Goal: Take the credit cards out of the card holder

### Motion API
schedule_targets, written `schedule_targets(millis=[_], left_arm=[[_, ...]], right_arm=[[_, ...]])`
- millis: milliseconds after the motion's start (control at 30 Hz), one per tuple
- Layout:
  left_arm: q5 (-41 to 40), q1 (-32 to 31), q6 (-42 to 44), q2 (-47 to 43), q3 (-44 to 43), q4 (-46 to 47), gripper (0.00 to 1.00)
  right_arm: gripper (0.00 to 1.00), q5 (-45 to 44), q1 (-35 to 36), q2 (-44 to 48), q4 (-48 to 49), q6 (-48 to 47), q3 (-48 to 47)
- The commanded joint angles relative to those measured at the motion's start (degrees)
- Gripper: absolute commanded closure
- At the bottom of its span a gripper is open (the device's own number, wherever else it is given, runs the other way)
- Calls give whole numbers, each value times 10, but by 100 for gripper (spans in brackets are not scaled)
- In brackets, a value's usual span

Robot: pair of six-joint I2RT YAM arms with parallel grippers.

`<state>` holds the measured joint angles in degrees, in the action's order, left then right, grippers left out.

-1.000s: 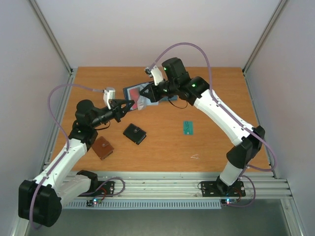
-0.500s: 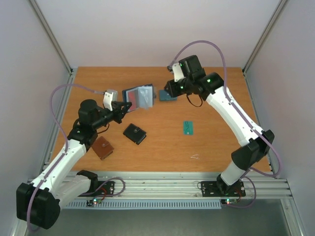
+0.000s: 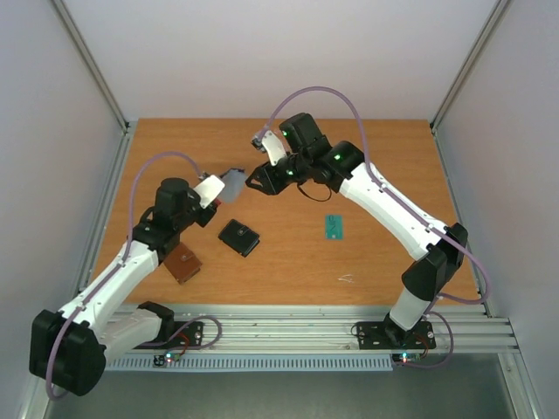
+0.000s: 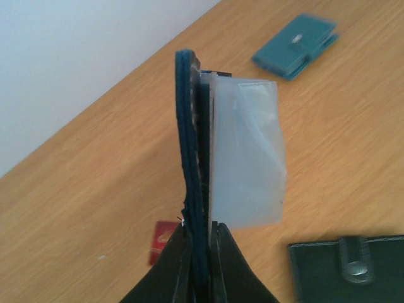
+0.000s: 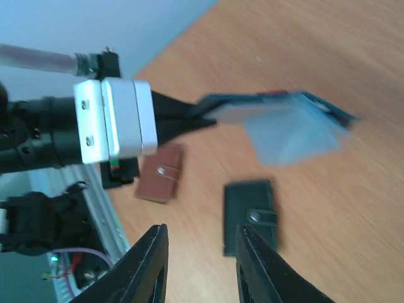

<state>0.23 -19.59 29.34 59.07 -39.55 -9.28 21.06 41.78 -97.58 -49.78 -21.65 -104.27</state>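
Wooden table [image 3: 175,144] under both arms. The left gripper [image 4: 201,252] is clamped on the navy card holder [image 4: 218,151], held edge-up off the wood with its clear pockets fanned. The right gripper [image 5: 199,252] hangs beside it, jaws apart (nothing between them). A black wallet [image 3: 238,236], brown wallet [image 3: 182,262] and teal wallet [image 4: 297,45] lie around. The teal-green card [image 3: 334,226] lies well apart, and a red card [image 4: 163,242] lies below the holder.

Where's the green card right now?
Top view: the green card lies flat on the table, right of centre, with the black wallet to its left.
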Motion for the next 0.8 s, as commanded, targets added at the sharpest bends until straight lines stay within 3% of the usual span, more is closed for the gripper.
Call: schedule_targets(millis=[0,100,233,300,567,767], left_arm=[[165,9,-189,-34,-43,14,100],[340,38,-381,-48,-26,120,100],[435,68,-553,-46,-3,267,100],[466,73,-594,-46,9,332,100],[545,73,-641,-41,18,433,100],[569,73,-647,-38,13,449,100]], right_arm=[[67,158,-8,8,137,41,16],[65,95,-8,-3,108,47,8],[62,69,-12,2,80,39,12],[60,62,-16,10,75,37,18],[55,98,-24,40,100,30,36],[72,251,-65,54,181,81,61]])
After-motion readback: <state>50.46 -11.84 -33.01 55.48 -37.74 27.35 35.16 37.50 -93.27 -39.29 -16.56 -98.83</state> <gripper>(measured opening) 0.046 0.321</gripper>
